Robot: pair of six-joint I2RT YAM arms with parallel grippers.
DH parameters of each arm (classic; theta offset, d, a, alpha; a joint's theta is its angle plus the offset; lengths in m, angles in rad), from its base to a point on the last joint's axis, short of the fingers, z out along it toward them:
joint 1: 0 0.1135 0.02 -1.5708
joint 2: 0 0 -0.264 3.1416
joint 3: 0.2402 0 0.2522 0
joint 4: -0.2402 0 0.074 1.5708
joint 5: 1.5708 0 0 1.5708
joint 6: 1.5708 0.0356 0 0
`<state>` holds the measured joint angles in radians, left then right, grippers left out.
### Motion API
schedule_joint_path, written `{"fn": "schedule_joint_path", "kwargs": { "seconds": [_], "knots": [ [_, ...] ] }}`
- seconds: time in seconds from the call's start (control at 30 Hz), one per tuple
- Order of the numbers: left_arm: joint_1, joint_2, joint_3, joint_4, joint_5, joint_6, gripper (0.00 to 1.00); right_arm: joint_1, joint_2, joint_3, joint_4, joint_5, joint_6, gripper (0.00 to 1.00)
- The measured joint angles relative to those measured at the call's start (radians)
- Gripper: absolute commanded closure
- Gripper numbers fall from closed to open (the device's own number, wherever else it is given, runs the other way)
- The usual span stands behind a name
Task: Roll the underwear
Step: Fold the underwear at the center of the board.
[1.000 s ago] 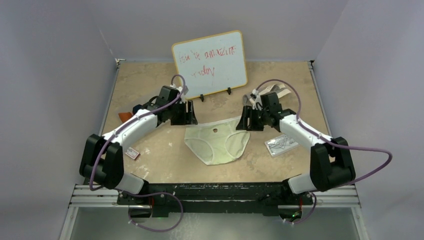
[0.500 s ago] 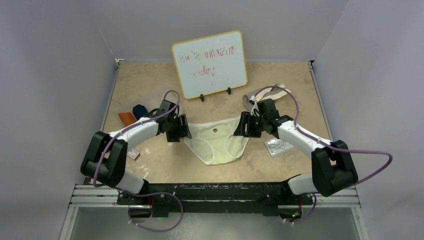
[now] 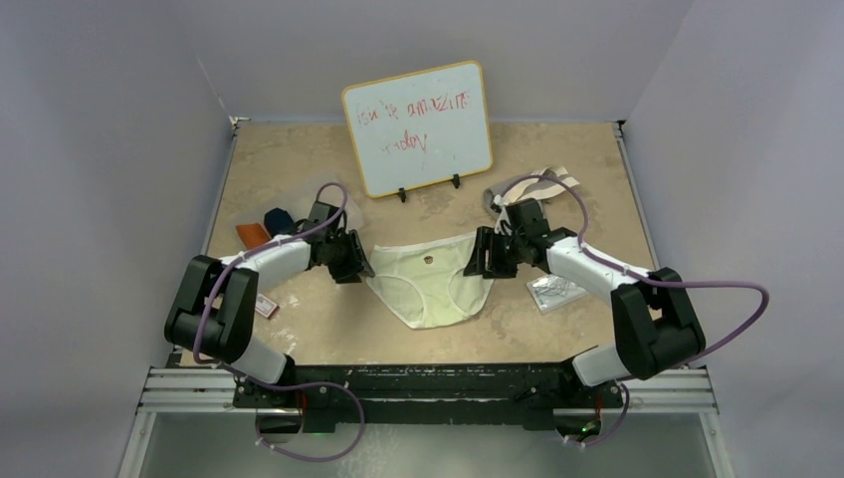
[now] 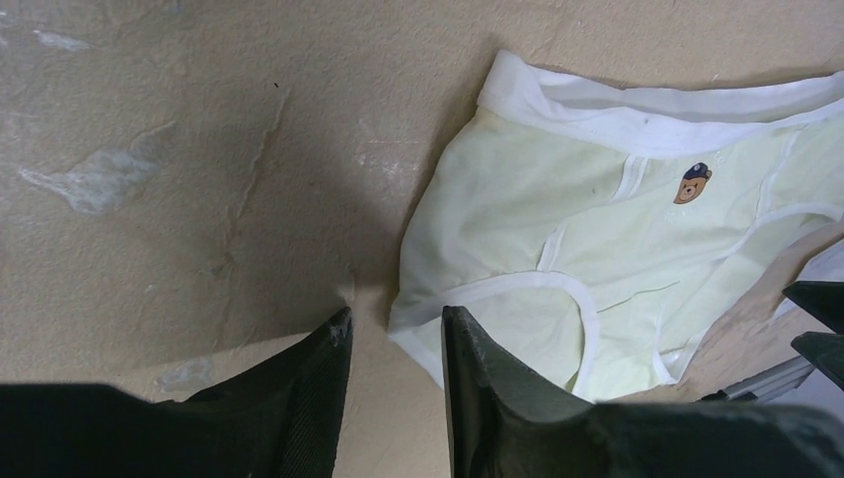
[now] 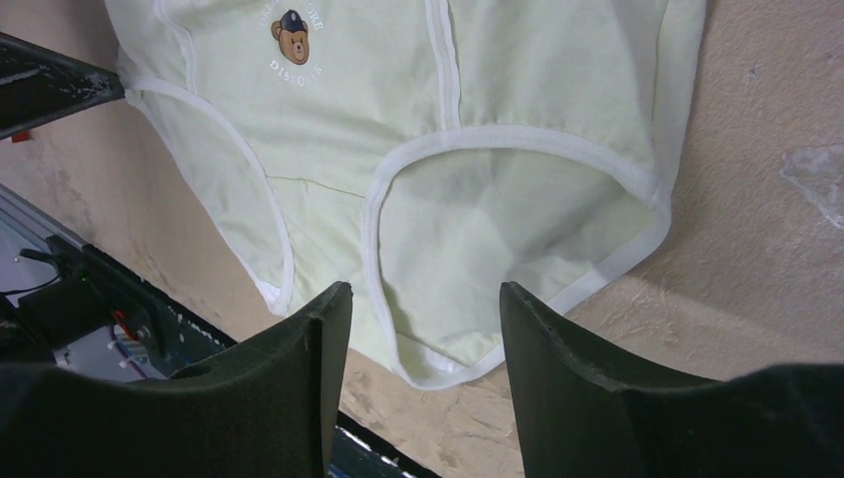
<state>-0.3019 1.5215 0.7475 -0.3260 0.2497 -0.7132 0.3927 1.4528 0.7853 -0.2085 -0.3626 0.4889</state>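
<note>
So the cream underwear (image 3: 430, 284) is lying flat, face up on the table (image 3: 299, 159), just in front of the whiteboard (image 3: 418, 124) on the side toward the arm bases. The waistband is the edge closest to the whiteboard and runs left to right, and the crotch points away from it. That puts the long axis straight across between the two arms. There's a little bear print (image 4: 691, 184) near the waistband, and no folds or rolling in it yet.

The left gripper (image 3: 353, 261) sits in front of the whiteboard's left corner, right at the garment's left hip. On the wrist cam its jaws are only a narrow gap apart, low over the table. The cloth's side edge sits right at that gap and the rest spreads off to the fingers' right. It doesn't look pinched, but the angle is poor, so I can't swear whether the edge is inside the gap or just below it.

The right gripper (image 3: 480, 257) mirrors it in front of the whiteboard's right corner, at the right hip. Its jaws are wide with nothing in them, hanging above the right leg opening.

Neither arm is really nearer, it's one per end. My guess is the next move turns on both pinching their hip corners evenly. A lopsided grab would probably skew the fold or roll.
</note>
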Motion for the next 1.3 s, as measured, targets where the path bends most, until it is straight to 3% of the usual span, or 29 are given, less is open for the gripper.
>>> {"fn": "schedule_joint_path", "kwargs": {
  "seconds": [0.27, 0.43, 1.03, 1.3],
  "knots": [
    [0.001, 0.024, -0.006, 0.034, 0.027, -0.002, 0.78, 0.009, 0.018, 0.031, -0.003, -0.006, 0.001, 0.42],
    [0.003, 0.029, -0.020, 0.060, 0.041, -0.002, 1.00, 0.040, 0.048, 0.085, -0.034, 0.013, 0.010, 0.41],
    [0.005, 0.013, -0.032, 0.068, 0.016, 0.021, 1.00, 0.338, 0.420, 0.626, -0.110, 0.217, 0.155, 0.54],
    [0.005, 0.006, -0.032, 0.062, 0.006, 0.029, 1.00, 0.402, 0.613, 0.822, -0.109, 0.229, 0.201, 0.59]
  ]
}}
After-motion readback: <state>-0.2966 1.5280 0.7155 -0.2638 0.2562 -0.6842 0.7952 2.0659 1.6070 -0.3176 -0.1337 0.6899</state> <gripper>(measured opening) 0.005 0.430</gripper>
